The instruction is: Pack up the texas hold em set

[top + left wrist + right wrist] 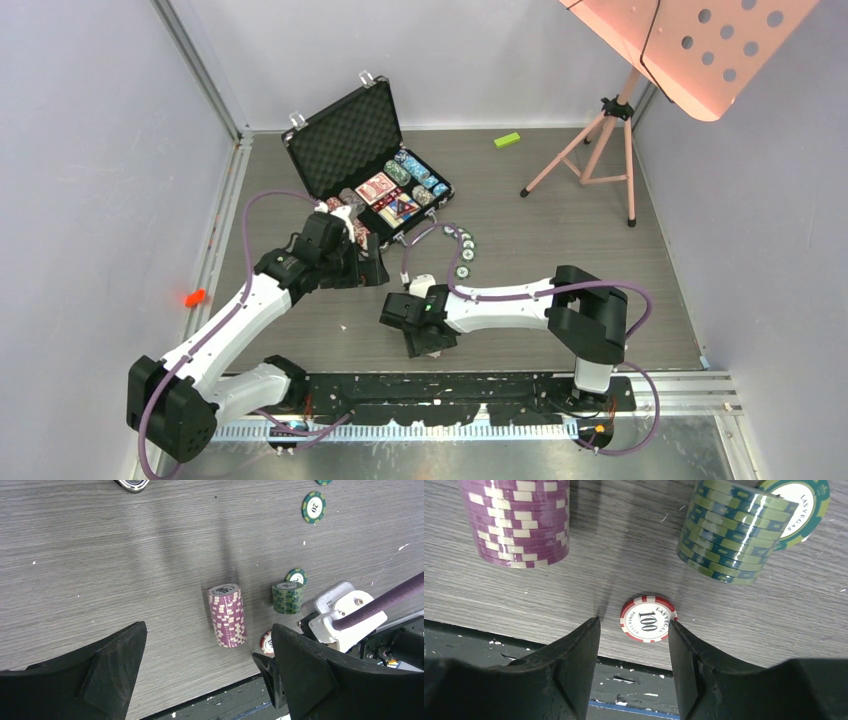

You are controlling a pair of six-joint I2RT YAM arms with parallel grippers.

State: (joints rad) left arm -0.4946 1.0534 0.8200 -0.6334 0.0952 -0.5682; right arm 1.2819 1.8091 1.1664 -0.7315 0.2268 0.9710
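Little green block sat near the far edge of the table, pink tripod stand by its far right corner.

A: Clearance at red chip, right wrist view?

B: Purple stack at 10 o'clock, green stack at 2. A bare lane of table runs between them at 12. Table edge close at 6. Right gripper straddles the chip: small gap at 9, finger at 3 nearly touching.

A: Left gripper?

B: Jaws spread wide, purple stack just ahead between them. Free table from 9 to 12. Right arm and green stack crowd 2 to 3.

A: Top view, route to case?

B: From right gripper, case lies at 11; left arm blocks that line. Loose chips at 1. Bare table at 9.
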